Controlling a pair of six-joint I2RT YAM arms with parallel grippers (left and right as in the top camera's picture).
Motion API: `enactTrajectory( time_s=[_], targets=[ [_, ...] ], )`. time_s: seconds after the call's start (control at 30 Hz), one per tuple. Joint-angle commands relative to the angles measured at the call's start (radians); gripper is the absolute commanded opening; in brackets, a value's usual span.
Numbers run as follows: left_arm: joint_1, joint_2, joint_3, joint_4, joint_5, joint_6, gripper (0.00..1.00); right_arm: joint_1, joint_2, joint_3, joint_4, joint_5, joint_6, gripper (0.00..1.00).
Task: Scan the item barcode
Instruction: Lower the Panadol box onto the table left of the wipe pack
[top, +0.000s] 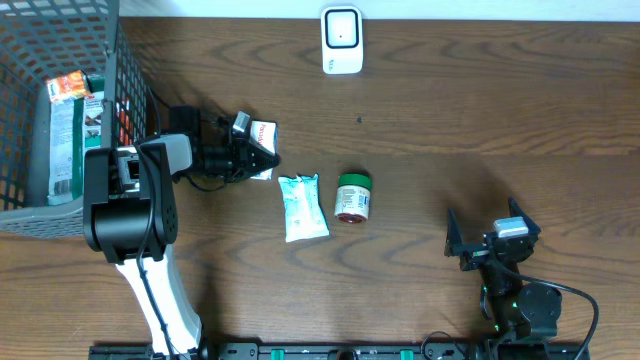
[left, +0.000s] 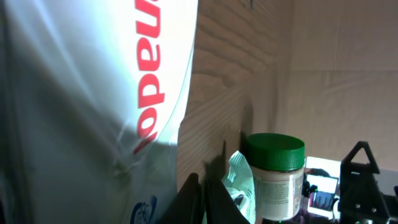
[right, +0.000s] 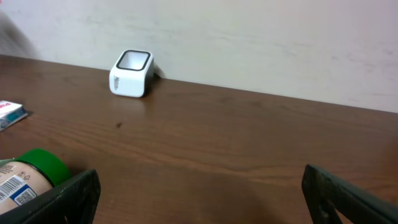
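**White packet (top: 263, 134) pinched in left gripper, scanner well apart**

Overhead: the left gripper (top: 256, 158) is clamped on the white packet toward the surface's left edge, near the basket (top: 20, 210). The scanner (top: 341, 40) stands at the far edge, well apart. The right gripper (top: 490, 235) gapes near the front right corner, holding nothing. Such a narrow pinch on a limp pouch could let it sag or slip in transit.

Left wrist: the packet is glossy, creased white film with red lettering. No barcode shows here, so the code may end up turned away from the scanner.

Right wrist: the scanner's window faces upward, and the right gripper's jaws stand wide and empty.
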Motion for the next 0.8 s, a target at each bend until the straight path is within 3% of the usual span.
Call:
enactTrajectory(
  time_s=[0.0,0.13,0.3,0.53,0.77],
  targets=[
    [0.005,-0.069,0.022,-0.002,-0.066,-0.040,0.08,0.003,-0.004,-0.001,-0.004,0.003,0.004,0.99],
    [0.005,-0.202,0.035,0.018,-0.074,-0.051,0.08,0.003,-0.004,-0.001,-0.004,0.003,0.004,0.99],
    [0.001,-0.289,0.035,0.024,-0.204,-0.092,0.08,0.003,-0.004,-0.001,-0.004,0.003,0.004,0.99],
    [-0.024,-0.208,0.029,0.043,-0.334,-0.092,0.08,0.003,-0.004,-0.001,-0.004,0.003,0.004,0.99],
    [-0.025,-0.092,0.029,0.154,-0.337,-0.166,0.07,0.003,-0.004,-0.001,-0.004,0.002,0.004,0.99]
  ],
)
